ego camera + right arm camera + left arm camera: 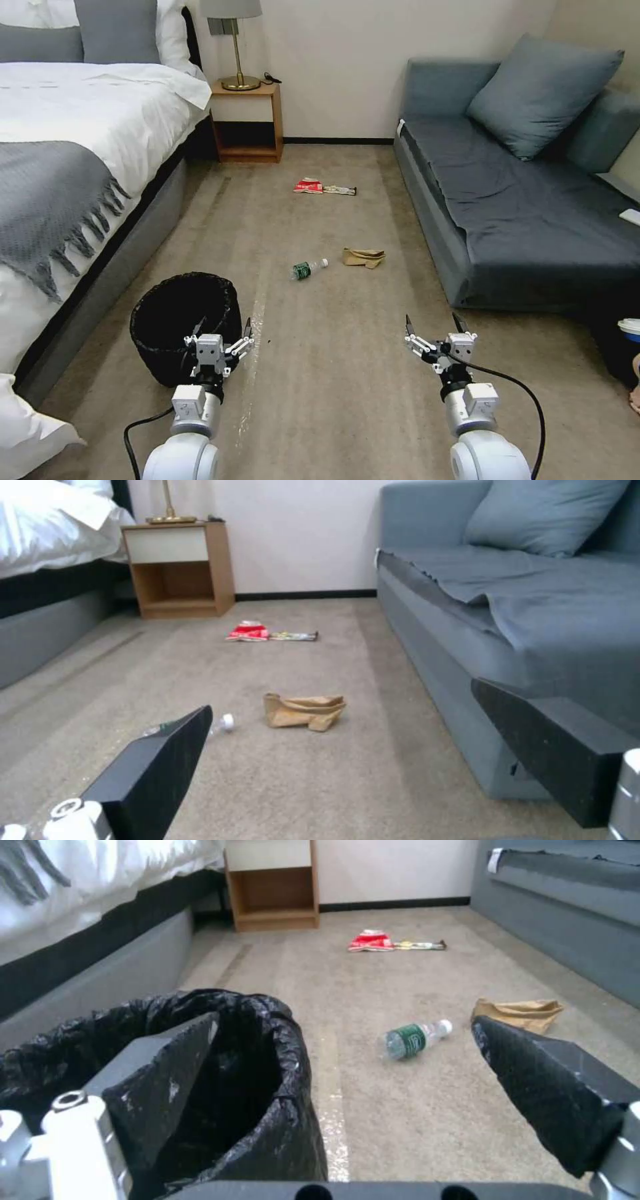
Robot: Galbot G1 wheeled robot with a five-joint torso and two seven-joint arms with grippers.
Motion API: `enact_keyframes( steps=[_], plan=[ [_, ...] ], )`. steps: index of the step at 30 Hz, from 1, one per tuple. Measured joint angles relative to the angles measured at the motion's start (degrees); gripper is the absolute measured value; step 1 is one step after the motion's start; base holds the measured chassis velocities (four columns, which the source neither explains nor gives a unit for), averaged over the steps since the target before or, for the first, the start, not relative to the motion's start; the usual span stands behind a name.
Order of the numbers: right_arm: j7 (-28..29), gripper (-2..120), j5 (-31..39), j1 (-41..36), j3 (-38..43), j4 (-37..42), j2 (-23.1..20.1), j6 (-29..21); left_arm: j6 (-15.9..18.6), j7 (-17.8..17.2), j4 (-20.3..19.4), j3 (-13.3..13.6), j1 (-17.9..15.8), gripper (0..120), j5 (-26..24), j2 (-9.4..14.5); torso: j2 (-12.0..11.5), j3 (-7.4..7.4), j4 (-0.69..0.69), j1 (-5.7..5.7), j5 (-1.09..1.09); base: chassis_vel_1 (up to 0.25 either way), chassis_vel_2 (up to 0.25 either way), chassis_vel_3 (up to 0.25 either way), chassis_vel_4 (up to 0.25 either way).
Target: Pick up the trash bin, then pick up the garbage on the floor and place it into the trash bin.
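Observation:
The trash bin (175, 313), lined with a crinkled black bag, stands on the carpet by the bed. My left gripper (224, 327) is open at its near right rim; in the left wrist view one finger (167, 1075) sits over the trash bin (280, 1050) opening and the other stays outside. The garbage lies ahead: a clear bottle (308, 269), crumpled brown paper (364, 257), and farther off a red-and-white packet (309, 186) beside a bar wrapper (340, 191). My right gripper (432, 321) hangs open above bare carpet, short of the paper (303, 711), holding nothing.
A bed (67, 167) with a grey throw runs along the left. A grey sofa (520, 200) lines the right. A wooden nightstand (247, 120) with a lamp stands at the far wall. A cup (630, 330) shows at the right edge. Carpet runs between bed and sofa.

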Motion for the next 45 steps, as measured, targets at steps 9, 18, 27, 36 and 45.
enact_keyframes(
  steps=[9,18,27,36,45],
  plan=[
    [0.0,100,0.0,0.0,0.0,0.0,0.0,0.0,0.0,0.0,0.0,0.0,0.0,100,0.0,0.0,0.0,0.00,0.00,0.00,0.00,0.000,0.000,0.000,0.000],
    [0.0,100,0.0,0.0,0.0,0.0,0.0,0.0,0.0,0.0,0.0,0.0,0.0,100,0.0,0.0,0.0,0.00,0.00,0.00,0.00,0.000,0.000,0.000,0.000],
    [0.0,100,0.0,0.0,0.0,0.0,0.0,-0.1,0.0,0.0,0.0,0.0,0.0,100,-0.1,0.0,0.0,0.00,0.00,0.00,0.00,0.000,0.000,0.000,0.000],
    [4.1,100,9.9,1.9,-1.4,3.6,-3.7,-7.6,6.1,-4.7,-3.3,-3.7,-1.8,100,-10.8,5.0,0.0,0.00,0.01,0.00,-0.01,0.000,0.000,0.000,0.000],
    [10.8,100,25.4,4.9,-3.6,9.3,-9.6,-19.4,14.7,-11.3,-8.0,-8.8,-4.3,99,-25.7,11.9,0.0,0.00,0.00,0.00,0.01,0.000,0.000,0.000,0.000]
  ],
)
